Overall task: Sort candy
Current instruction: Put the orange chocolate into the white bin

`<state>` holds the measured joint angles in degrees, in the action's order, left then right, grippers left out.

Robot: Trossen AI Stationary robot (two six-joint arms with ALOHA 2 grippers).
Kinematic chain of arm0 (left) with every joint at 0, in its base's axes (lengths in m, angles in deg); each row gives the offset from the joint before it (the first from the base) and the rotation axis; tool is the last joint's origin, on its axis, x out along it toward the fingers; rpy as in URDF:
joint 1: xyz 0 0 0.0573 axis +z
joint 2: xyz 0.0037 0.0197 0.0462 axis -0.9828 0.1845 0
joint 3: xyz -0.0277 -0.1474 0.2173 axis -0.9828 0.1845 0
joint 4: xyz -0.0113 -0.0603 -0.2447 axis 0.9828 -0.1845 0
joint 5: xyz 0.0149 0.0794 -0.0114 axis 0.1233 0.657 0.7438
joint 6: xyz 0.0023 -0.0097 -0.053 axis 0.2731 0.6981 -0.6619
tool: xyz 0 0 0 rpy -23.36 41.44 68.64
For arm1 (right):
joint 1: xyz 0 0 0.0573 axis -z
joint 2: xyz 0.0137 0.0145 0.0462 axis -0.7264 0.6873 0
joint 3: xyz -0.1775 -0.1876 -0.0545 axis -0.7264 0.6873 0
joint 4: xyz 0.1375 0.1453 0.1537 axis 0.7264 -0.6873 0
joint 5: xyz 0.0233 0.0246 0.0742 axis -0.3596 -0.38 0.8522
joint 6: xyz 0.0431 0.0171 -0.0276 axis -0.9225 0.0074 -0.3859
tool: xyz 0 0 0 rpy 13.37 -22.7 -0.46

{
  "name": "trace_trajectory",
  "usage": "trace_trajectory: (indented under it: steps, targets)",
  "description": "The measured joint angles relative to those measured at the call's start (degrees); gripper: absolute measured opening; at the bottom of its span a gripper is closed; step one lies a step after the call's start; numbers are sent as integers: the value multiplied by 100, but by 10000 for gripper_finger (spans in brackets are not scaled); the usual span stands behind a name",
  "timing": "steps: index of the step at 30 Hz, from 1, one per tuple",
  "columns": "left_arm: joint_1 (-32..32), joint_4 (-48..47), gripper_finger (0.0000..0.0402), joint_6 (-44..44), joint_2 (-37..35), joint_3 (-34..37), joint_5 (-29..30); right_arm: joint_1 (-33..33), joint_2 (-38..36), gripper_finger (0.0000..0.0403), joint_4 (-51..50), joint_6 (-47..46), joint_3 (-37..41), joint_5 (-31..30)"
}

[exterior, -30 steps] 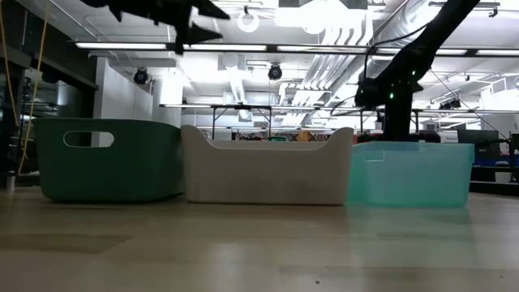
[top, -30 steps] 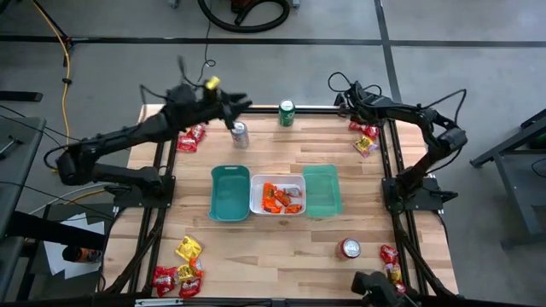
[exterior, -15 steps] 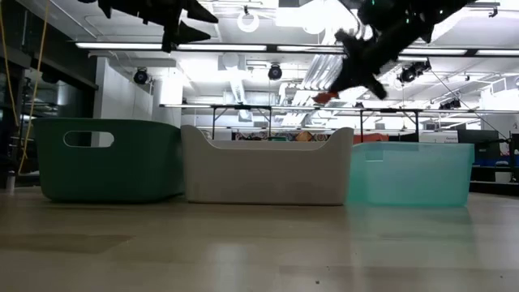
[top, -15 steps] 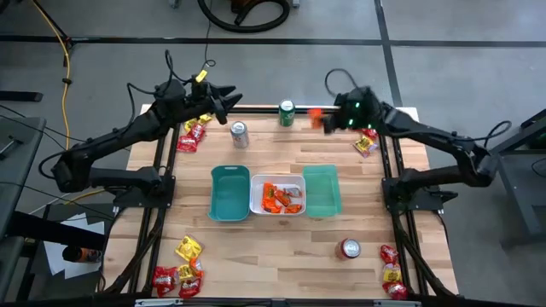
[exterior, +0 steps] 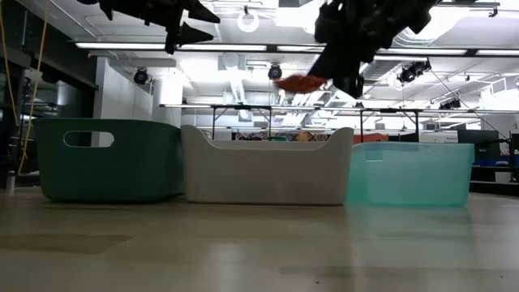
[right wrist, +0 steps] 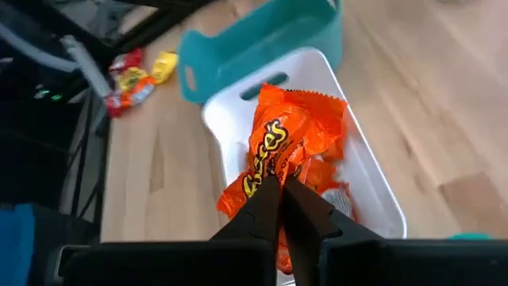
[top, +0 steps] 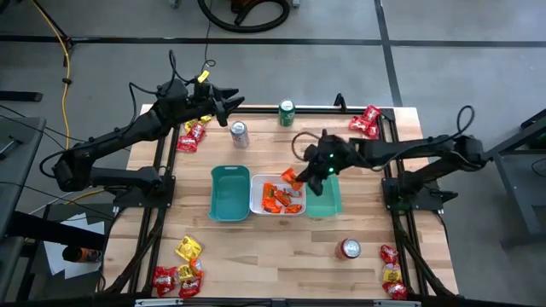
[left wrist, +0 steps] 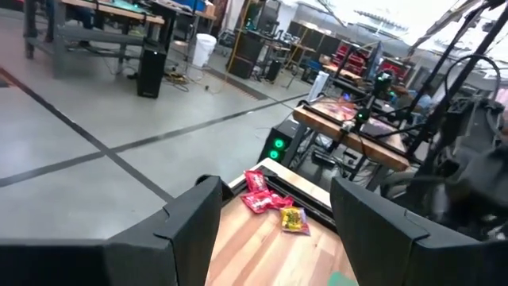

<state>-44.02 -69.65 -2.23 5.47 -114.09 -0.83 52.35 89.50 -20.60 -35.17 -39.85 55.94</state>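
Note:
My right gripper [top: 300, 176] hangs over the right end of the white tray [top: 256, 205], shut on an orange candy packet [right wrist: 292, 135]. The low view shows that packet [exterior: 298, 82] well above the tray walls. Several orange candy packets [top: 278, 198] lie in the white tray, which stands between a dark teal tray [top: 229, 193] and a light teal tray [top: 324, 194]. My left gripper [top: 235, 101] stays open and high over the table's far left, near a silver can [top: 240, 133], holding nothing. My right gripper pinches one end of the orange packet [right wrist: 272, 181] between its two fingertips. The fingers slant down from the table's right side. The rest of the packet sticks out past the fingertips, lifted clear above the white tray.
A green can [top: 287, 112] stands at the far edge and a red can [top: 350, 248] at the near right. Loose candy lies at the far left [top: 193, 134], far right [top: 368, 121], near left [top: 181, 271] and near right [top: 391, 271] corners.
My right gripper has swung from the table's far right corner toward the middle, carrying the orange packet and rolling as it went. It now hangs over the white tray. The packet was low at that corner at first, then was lifted clear.

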Motion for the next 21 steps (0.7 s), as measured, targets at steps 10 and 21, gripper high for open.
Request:
trace_trajectory:
  steps: [10, 21]
  targets:
    - [-17, 2, 225, -244, 0, 0, -935, -459, 425, 150, 333, -904, 0, -304]
    - [-290, 20, 225, -525, 0, 2, -1349, -334, 266, 236, -668, -362, -912, -291]
